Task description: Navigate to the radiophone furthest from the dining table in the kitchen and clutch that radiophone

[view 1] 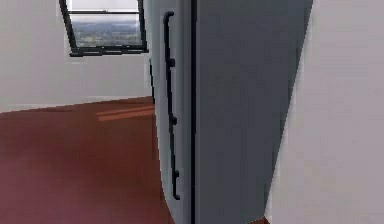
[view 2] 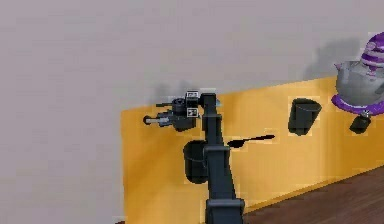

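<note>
In the arm side view my arm (view 2: 222, 170) rises from the bottom edge over a yellow countertop (view 2: 280, 165). The gripper (view 2: 152, 120) reaches to the left near the counter's far left corner, against the grey wall. Its dark body and the two white marked squares (view 2: 192, 112) sit at the arm's far end. I cannot tell whether it holds anything. No shape here reads plainly as a radiophone.
On the counter stand a dark cup (view 2: 196, 160) beside the arm, a dark ladle-like utensil (view 2: 250, 141), another dark cup (view 2: 305, 114) and a purple-grey mixer (view 2: 360, 82) at the right. The forward view has a tall grey fridge (view 1: 235, 100), a window (view 1: 105, 27), red-brown floor (view 1: 70, 160) and a white wall (view 1: 340, 150).
</note>
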Robot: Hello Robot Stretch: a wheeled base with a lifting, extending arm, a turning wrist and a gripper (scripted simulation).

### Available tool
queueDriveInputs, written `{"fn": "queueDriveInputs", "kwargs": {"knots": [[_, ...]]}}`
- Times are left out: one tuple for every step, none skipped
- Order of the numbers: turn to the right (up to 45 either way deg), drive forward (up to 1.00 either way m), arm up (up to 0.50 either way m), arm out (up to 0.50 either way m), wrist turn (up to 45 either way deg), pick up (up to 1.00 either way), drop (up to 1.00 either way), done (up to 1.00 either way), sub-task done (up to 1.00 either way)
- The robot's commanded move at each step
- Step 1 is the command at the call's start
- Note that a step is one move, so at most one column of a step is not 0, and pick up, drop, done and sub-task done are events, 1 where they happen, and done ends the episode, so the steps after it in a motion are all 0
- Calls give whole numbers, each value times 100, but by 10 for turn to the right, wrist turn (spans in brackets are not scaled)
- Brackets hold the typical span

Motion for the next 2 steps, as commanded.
{"fn": "queueDriveInputs", "kwargs": {"knots": [[0,0,10,0,0,0,0,0,0],[0,0,0,0,0,0,0,100,0]]}}
